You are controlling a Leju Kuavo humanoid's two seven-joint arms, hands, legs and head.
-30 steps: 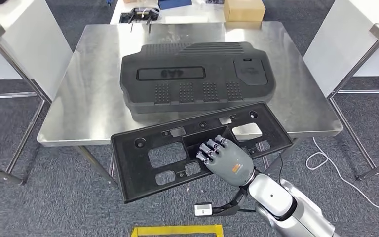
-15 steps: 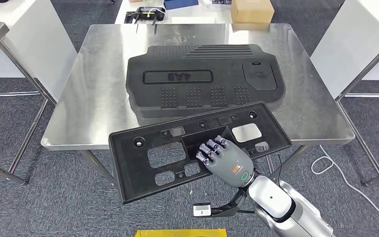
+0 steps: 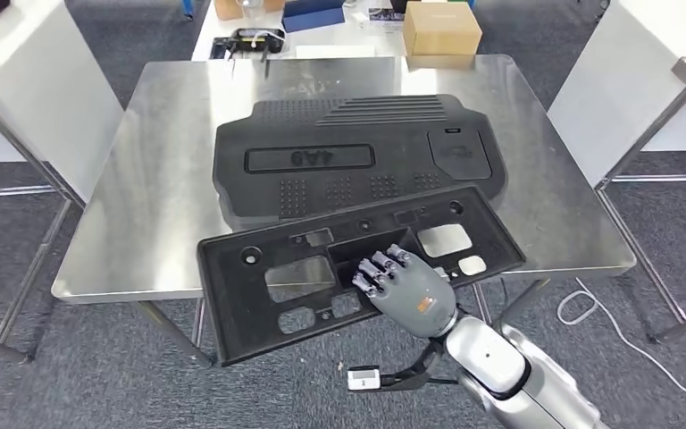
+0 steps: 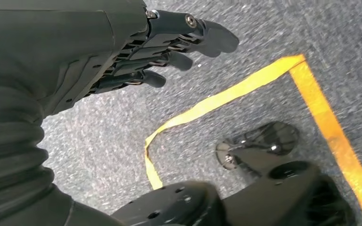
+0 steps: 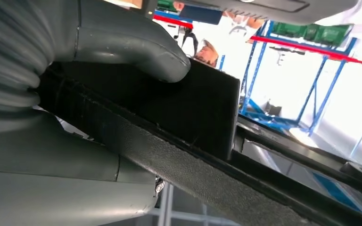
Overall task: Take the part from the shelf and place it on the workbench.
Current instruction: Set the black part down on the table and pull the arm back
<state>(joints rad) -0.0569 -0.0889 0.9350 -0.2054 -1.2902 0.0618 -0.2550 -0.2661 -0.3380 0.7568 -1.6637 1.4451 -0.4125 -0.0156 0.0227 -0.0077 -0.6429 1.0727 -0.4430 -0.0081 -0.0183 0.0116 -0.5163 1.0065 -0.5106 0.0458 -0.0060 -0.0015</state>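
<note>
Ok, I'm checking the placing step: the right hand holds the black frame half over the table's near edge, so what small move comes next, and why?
Probably carry the frame a little farther forward, then lower it. The right hand grips its middle, its near half overhangs the workbench edge, and its far edge lies close to the engine cover.

The large black moulded plastic engine cover (image 3: 357,156), lying on the stainless steel workbench (image 3: 152,170), bears raised characters in a recessed panel on its left half; seen upside down from the head view, they read "4A9". No other text is legible.
</note>
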